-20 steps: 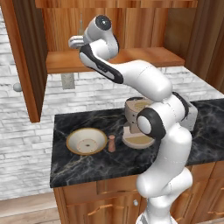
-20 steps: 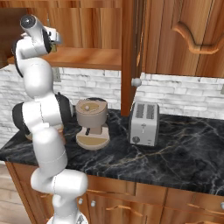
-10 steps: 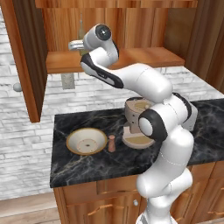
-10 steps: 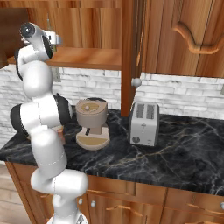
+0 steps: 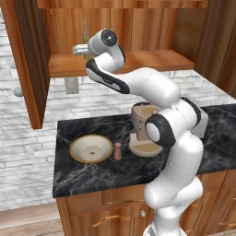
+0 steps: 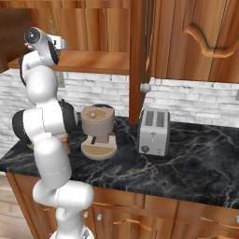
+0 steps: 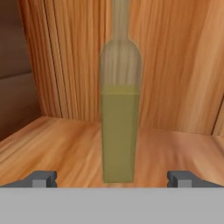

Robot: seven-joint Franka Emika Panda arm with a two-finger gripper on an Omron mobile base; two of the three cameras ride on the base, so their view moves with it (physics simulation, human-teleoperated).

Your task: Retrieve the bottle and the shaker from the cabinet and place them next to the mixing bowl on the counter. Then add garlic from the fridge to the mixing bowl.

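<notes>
Cabinet shelf: bottle upright, btwn wide-apart gripper tips.

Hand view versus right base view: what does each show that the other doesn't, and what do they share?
Hand view alone: the whole bottle, upright on the cabinet shelf, part full of yellow-green liquid, dead ahead between the two open fingers, untouched. Right base view alone: the toaster, the coffee machine and the dark marble counter. Shared: the bottle's neck, the cabinet shelf and its wooden back wall.
</notes>
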